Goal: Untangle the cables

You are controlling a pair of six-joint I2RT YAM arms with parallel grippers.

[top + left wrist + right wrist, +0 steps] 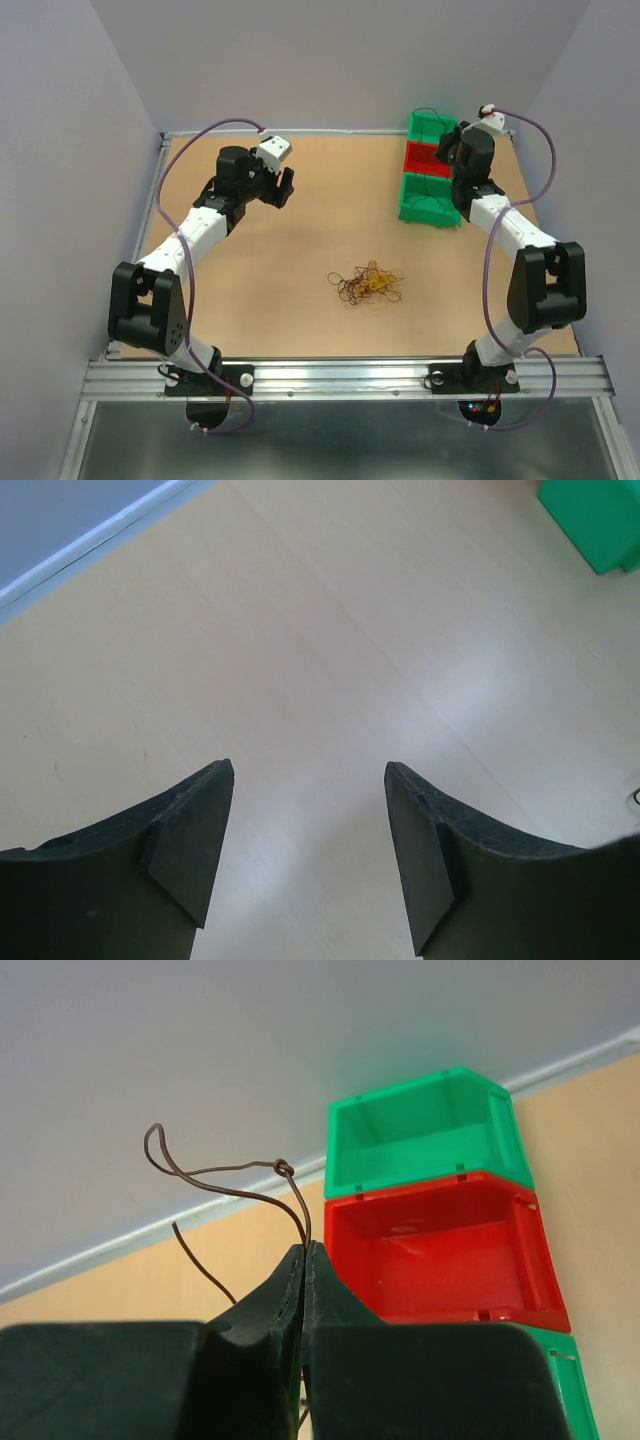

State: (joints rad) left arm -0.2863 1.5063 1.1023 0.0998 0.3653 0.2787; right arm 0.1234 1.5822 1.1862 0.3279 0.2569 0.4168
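- Your right gripper [304, 1250] is closed tight – its two jaws meet on a single dark wire [283, 1168], which rises from between the tips.
- That wire curls up and to the left in the right wrist view, with a small knot near its top and a loose end hanging down beside the jaws.
- You are holding it up by the row of three bins at the far right of the table [300, 250]: a green bin [425, 1130] farthest, a red bin [440, 1250] in the middle and another green bin [428, 203] nearest.
- The rest of the cables [367, 284] lie as a small tangle of red, orange-yellow and dark loops on the table, about mid-width and nearer the arm bases, well apart from both grippers.
- Your left gripper [310, 780] stands wide open with nothing between its fingers – it hangs over bare table at the far left.
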